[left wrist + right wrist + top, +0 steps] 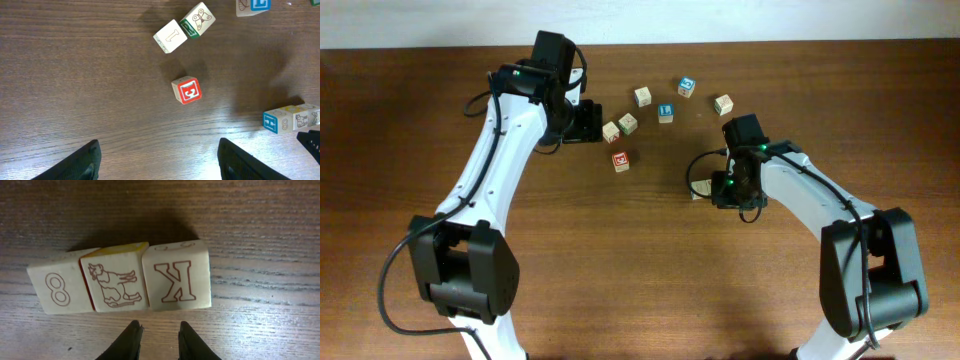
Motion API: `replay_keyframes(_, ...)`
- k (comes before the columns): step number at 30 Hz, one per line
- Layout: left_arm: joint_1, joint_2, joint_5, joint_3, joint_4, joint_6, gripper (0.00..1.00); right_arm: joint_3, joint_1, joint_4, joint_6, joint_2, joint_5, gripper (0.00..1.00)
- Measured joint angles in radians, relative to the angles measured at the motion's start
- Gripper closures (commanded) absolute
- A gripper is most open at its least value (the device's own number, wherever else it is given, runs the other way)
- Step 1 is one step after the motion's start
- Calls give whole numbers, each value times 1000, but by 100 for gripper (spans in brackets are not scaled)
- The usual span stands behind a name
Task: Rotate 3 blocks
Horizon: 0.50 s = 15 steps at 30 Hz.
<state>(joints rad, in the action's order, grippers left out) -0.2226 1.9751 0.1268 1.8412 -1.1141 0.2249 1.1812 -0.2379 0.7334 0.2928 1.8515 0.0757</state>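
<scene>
Right pincer (156, 340) is held nearly pressed together with only a slim gap, nothing pinched, just short of the three blocks (115, 282), which are lined up touching on the bench (250, 220). It's probably best widened before one cube is straddled and turned, otherwise the neighbours get dragged. Pale smooth wood, crisp edges, printed outlines. Left pincer (159, 162) is spread wide, empty.

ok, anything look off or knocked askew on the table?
Nothing damaged or spilled. Cubes lie scattered at mixed angles. By the right tool three touch in a row: 8 cube, cow cube, K cube. The red-faced cube sits alone, skewed to the wood grain.
</scene>
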Motion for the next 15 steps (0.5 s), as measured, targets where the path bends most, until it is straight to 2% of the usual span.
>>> replay_keyframes(15,0,0,0,0,0,0,26,0,0,-39,-2,0,-4,74)
